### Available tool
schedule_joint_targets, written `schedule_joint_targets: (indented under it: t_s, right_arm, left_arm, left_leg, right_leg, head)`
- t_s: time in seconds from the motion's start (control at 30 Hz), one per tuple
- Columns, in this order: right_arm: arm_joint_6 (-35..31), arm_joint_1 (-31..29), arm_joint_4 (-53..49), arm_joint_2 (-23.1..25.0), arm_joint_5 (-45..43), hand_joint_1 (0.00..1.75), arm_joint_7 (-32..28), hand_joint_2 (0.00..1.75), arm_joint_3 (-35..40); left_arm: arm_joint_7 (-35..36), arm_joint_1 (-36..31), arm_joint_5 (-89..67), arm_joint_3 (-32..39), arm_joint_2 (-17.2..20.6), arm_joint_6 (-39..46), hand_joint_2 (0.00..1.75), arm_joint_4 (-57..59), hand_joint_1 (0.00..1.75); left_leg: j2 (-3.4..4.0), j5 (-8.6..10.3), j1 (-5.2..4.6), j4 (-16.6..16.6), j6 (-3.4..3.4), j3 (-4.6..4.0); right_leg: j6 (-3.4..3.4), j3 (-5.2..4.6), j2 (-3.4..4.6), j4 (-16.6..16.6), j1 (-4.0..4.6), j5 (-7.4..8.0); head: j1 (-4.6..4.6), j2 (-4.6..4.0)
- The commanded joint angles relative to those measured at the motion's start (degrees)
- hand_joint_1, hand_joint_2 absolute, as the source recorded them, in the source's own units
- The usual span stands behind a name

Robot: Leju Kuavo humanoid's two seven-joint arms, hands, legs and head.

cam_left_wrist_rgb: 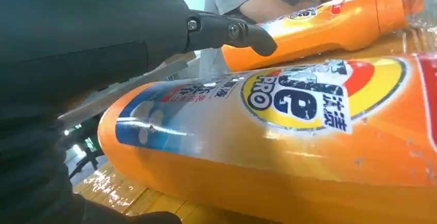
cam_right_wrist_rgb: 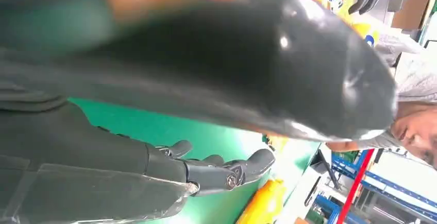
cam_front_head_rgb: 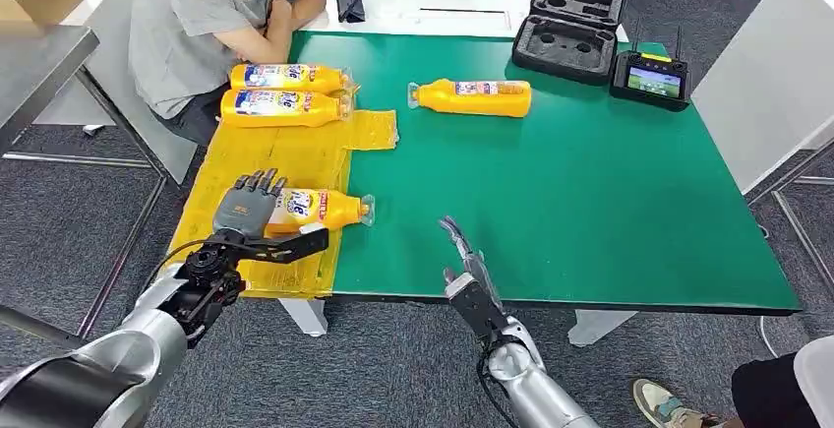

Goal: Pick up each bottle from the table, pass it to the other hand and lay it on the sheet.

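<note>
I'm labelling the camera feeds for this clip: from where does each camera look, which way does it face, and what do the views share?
Head view: high on the body, facing forward and down at the green table; both silver arms, left hand and right hand show.
Left wrist view: behind the left hand, close on the orange plastic bottle lying on the yellow sheet.
Right wrist view: behind the right hand, across the green table.
Shared: head and left wrist views both show that bottle.

Bottle label (cam_left_wrist_rgb: 299, 98): read "PRO" in dark letters, on the orange bottle (cam_left_wrist_rgb: 268, 147) lying on the yellow sheet (cam_front_head_rgb: 295, 167).
</note>
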Motion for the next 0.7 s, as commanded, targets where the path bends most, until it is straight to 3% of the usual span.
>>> schedule_joint_targets:
  t_s: [0.03,0.23,0.3,0.37,0.43,0.63,0.7]
  right_arm:
    - [-0.8,-2.1,2.4,-0.1,-0.5,0.00,0.2,0.00,0.3]
    - [-1.5,-0.9,1.4,-0.9,-0.8,0.00,0.2,0.00,-0.5]
    - [-2.0,0.7,-1.0,-1.9,-1.0,0.00,0.2,0.00,-1.0]
    - [-2.6,2.4,-4.6,-2.7,-1.5,0.00,0.2,0.00,-1.4]
    - [-3.3,3.5,-7.9,-2.9,-2.2,0.00,0.2,0.00,-1.9]
    - [-3.3,3.5,-7.9,-2.9,-2.2,0.00,0.2,0.00,-1.9]
    - [-4.6,4.2,-11.2,-2.6,-2.4,0.00,0.2,0.00,-2.4]
  left_arm:
    - [-1.2,-1.6,-0.7,1.8,-0.8,4.8,1.75,1.2,0.00]
    - [-5.5,1.7,-0.7,1.9,-1.9,10.4,1.75,-3.4,0.00]
    - [-23.2,6.6,9.7,6.2,-2.9,4.4,1.75,-11.0,0.00]
    - [-31.1,11.9,13.5,6.4,-2.7,4.5,1.75,-19.2,0.00]
    - [-32.1,15.9,16.0,6.0,-2.4,4.0,1.75,-25.0,0.00]
    - [-32.1,15.9,16.0,6.0,-2.4,4.0,1.75,-25.0,0.00]
    - [-35.8,17.5,20.8,7.4,-2.9,3.6,1.75,-26.5,0.00]
  left_leg:
    - [0.09,-0.11,0.05,0.1,-0.08,0.08]
    - [0.02,-0.06,0.01,0.0,-0.05,0.08]
    - [0.01,-0.10,0.01,0.0,-0.06,0.16]
    - [0.02,-0.05,-0.04,-0.1,-0.03,0.16]
    - [0.04,-0.08,-0.05,-0.1,-0.04,0.18]
    - [0.24,-0.38,0.06,0.3,-0.18,0.28]
    - [0.12,-0.11,0.01,0.1,-0.11,0.08]
  right_leg:
    - [-0.12,0.07,0.05,0.1,0.06,-0.08]
    - [-0.08,0.08,-0.01,0.0,0.02,-0.06]
    - [-0.10,0.17,-0.03,0.0,0.03,-0.10]
    - [-0.06,0.15,-0.01,-0.1,-0.02,-0.06]
    - [-0.07,0.16,0.01,-0.1,-0.03,-0.08]
    - [-0.24,0.23,0.16,0.3,0.09,-0.30]
    - [-0.13,0.04,0.06,0.1,0.04,-0.07]
  head:
    - [0.00,0.00]
    - [-0.02,0.00]
    - [0.00,0.00]
    - [-0.02,0.00]
    - [0.00,0.00]
    - [0.00,0.00]
    - [-0.02,0.00]
